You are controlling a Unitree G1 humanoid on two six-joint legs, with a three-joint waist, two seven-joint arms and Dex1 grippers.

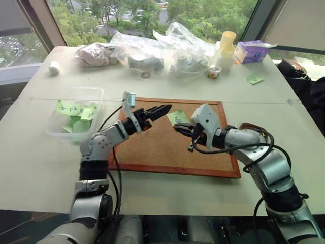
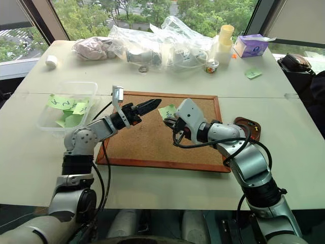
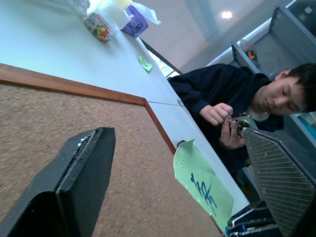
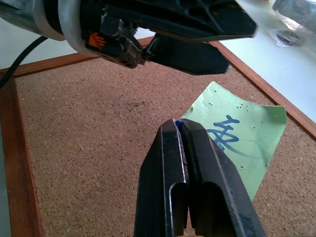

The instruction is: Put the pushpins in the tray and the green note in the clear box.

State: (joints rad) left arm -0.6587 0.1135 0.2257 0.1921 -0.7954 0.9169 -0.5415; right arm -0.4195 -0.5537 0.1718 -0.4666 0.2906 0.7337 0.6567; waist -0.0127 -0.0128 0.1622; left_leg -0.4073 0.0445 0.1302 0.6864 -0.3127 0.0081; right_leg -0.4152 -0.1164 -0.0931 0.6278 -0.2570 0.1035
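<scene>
The right hand [image 4: 183,129] has its two black fingers pressed together, pinching the green note [image 4: 240,134], marked with dark blue scribble, at their tips above the corkboard [image 1: 152,142]. At nine o'clock from it in the head view, the left hand [image 1: 161,109] hovers over the corkboard with its fingers spread, tips aimed toward the note and a little apart from it. Behind the right forearm, at three o'clock off the corkboard's edge, sits the dark brown tray [image 2: 248,124]. Well away at nine o'clock, the clear box [image 1: 61,127] rests on the tabletop [image 1: 40,168] holding several green papers. Clear plastic bags [image 1: 152,48] lie along the far edge at twelve o'clock.
</scene>
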